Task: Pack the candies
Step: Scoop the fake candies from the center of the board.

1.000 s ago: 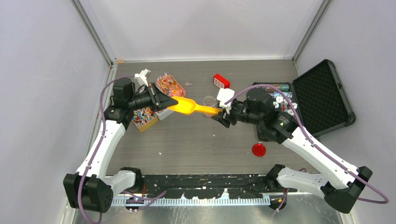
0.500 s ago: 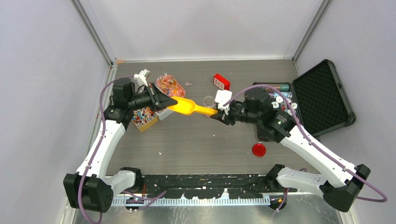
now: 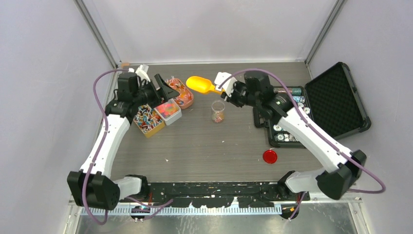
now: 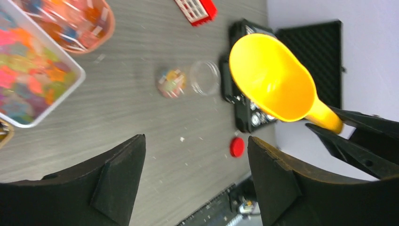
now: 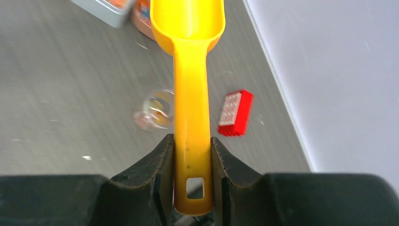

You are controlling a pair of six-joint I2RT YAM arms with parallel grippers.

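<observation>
Half a second ago the yellow scoop (image 3: 198, 83) was held high between the two arms, on the left of the clear cup (image 3: 218, 111). Now the right fingers (image 3: 221, 89) hold it behind the cup, and the left fingers (image 3: 170, 87) have swung back, farther left of the cup. From above, the candies (image 3: 168, 109) lie mostly in three containers left of the cup: a pink bowl (image 3: 187, 100), a white tray (image 3: 176, 116) and a yellow box (image 3: 153, 129). A few more sit in the bottom of the cup, which stands upright on the bench (image 3: 204, 146). A red lid (image 3: 269, 156) lies nearer and to the right of the cup, and an open black case (image 3: 336, 100) lies well to its right. In the left wrist view the left fingers (image 4: 194, 141) stand wide apart with nothing between them. The scoop (image 4: 270, 80) hangs in the air beyond the cup (image 4: 205, 77), its bowl plain yellow inside, and candies (image 4: 170, 82) show through the cup's base. In the right wrist view the right fingers (image 5: 192, 155) are pressed tight on both sides of the scoop's handle. The cup (image 5: 157, 110) lies below the handle, with a red box (image 5: 235, 113) just on its other side.
</observation>
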